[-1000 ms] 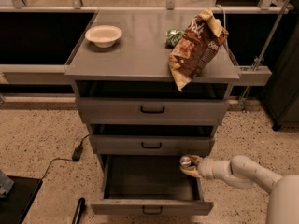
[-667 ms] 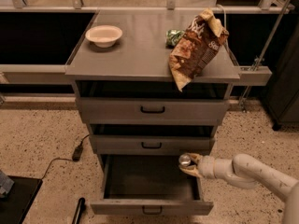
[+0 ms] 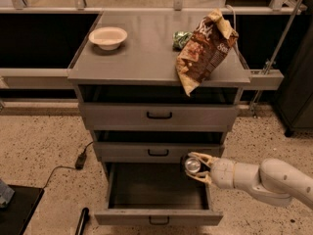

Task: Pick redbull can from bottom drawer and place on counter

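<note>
The redbull can (image 3: 191, 165), dark with a shiny silver top, is held upright in my gripper (image 3: 197, 167) above the right rear part of the open bottom drawer (image 3: 157, 216). The pale fingers (image 3: 201, 157) close around the can from the right, and the arm reaches in from the lower right. The can sits just below the front of the middle drawer. The counter (image 3: 142, 53) is the grey top of the cabinet, well above the can.
On the counter stand a white bowl (image 3: 108, 36) at the left, a brown chip bag (image 3: 205, 50) overhanging the right front edge, and a green wrinkled packet (image 3: 181, 38) behind it. The top drawer (image 3: 159, 115) and middle drawer (image 3: 158, 152) stand slightly open. A black cable (image 3: 78, 161) lies on the floor at left.
The gripper with the can has shifted well up over the drawer. The view has not moved, so the cabinet sits the same in the frame.
</note>
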